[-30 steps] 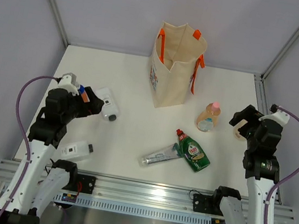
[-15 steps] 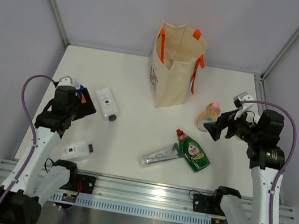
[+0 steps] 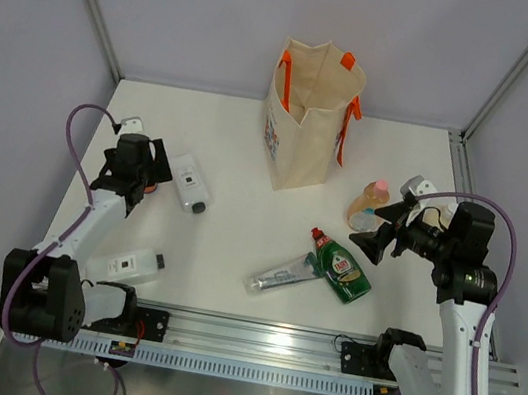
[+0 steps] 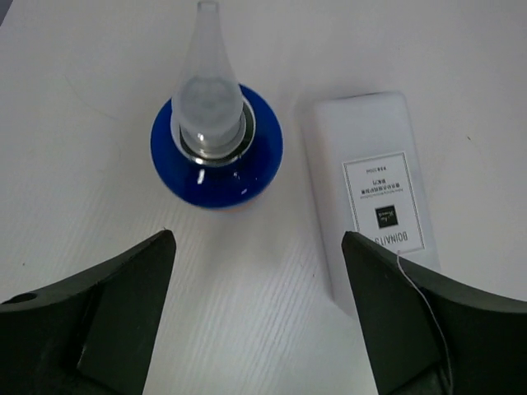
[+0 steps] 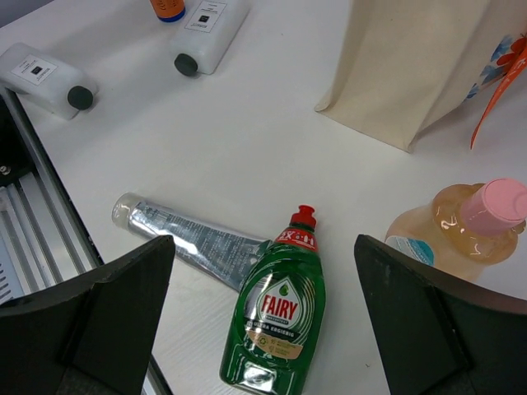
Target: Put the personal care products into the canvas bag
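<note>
top external, two white bottles (image 3: 188, 183) (image 3: 134, 263), one tube (image 3: 284, 274), one bag (image 3: 304, 138), left gripper (image 4: 257, 239) wide, right gripper (image 5: 265, 243) wide

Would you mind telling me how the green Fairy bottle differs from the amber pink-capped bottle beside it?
The green Fairy bottle lies flat; the amber pink-capped bottle appears to stand upright. The Fairy bottle has a red cap, the amber bottle a pink one. The Fairy bottle touches the silvery tube; the amber bottle stands apart from it. Both are outside the canvas bag.
</note>
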### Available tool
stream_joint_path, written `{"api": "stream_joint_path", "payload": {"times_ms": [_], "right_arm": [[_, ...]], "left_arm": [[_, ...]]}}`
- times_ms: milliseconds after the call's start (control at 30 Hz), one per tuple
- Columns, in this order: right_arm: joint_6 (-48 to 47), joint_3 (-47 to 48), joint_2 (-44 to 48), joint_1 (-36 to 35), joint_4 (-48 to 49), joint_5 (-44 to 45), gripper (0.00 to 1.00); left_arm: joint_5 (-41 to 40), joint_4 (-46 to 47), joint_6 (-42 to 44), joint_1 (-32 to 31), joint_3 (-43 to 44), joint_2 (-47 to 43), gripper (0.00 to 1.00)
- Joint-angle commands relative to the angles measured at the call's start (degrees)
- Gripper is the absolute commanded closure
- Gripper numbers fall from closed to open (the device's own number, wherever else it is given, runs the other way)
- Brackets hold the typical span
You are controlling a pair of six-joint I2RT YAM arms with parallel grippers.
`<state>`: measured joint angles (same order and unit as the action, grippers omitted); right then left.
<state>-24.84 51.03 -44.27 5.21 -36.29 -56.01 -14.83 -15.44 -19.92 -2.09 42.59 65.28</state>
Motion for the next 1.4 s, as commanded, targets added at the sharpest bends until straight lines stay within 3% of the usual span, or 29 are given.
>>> {"api": "stream_joint_path", "payload": {"times_ms": [0, 200, 367, 467, 567, 600, 700, 733, 767, 800, 833, 900, 1033, 1233, 1367], "right_arm": [[-1.5, 0.0, 0.3, 0.1, 0.6, -2.0, 0.01], [-2.1, -1.0, 0.8, 0.1, 0.7, -1.5, 0.01], [-3.0, -1.1, -0.4, 0.1, 0.5, -2.9, 0.0], [-4.8, -1.5, -0.1, 0.1, -0.5, -4.9, 0.01], [-7.0, -2.1, 0.6, 0.1, -1.8, -7.4, 0.01], [-7.8, -2.1, 0.8, 0.1, -2.4, -7.9, 0.01], [-10.5, -2.1, 0.7, 0.0, -4.2, -9.1, 0.0], [-11.8, -2.0, 0.7, 0.1, -4.7, -9.2, 0.0], [-12.5, -2.0, 0.6, 0.1, -5.8, -9.1, 0.01], [-13.5, -1.3, 0.4, 0.0, -6.6, -9.3, 0.0], [-21.8, 2.0, -0.5, 0.0, -12.6, -10.5, 0.02], [-24.2, 3.6, -1.7, 0.0, -16.9, -10.4, 0.02], [-23.4, 12.6, -5.7, -1.9, -19.1, -6.6, 0.04], [-6.8, 16.1, -10.0, -23.1, -7.5, 16.2, 0.06], [6.8, 20.4, -18.7, -37.0, -1.0, 33.0, 0.06]], "left_arm": [[-4.7, 13.2, 4.6, 1.0, 0.4, 4.6, 0.14], [-7.2, 19.8, 6.1, 2.6, -0.7, 10.4, 0.16], [-4.6, 24.3, 8.9, 4.4, 0.3, 14.3, 0.17], [-3.0, 24.1, 10.4, 4.5, 2.8, 16.7, 0.26], [-0.6, 23.9, 10.2, 5.2, 3.8, 18.7, 0.47], [0.7, 23.6, 9.8, 5.3, 3.8, 18.8, 0.62], [3.3, 23.1, 9.5, 5.3, 3.6, 17.5, 0.85], [4.3, 22.8, 9.2, 5.3, 3.6, 15.9, 0.97], [5.3, 22.3, 8.8, 5.3, 3.8, 14.7, 1.0], [8.1, 20.4, 7.1, 5.3, 4.3, 13.5, 1.0], [14.6, 15.9, 3.4, 5.3, 7.0, 9.7, 1.0], [18.0, 13.9, 1.7, 5.3, 9.2, 7.6, 1.0], [36.8, 8.7, -9.0, 5.3, 11.6, 3.5, 1.0], [48.7, 15.7, -25.1, 2.5, 5.7, -3.7, 1.0], [48.2, 21.1, -32.2, -8.4, 2.9, -4.4, 1.0]]}}
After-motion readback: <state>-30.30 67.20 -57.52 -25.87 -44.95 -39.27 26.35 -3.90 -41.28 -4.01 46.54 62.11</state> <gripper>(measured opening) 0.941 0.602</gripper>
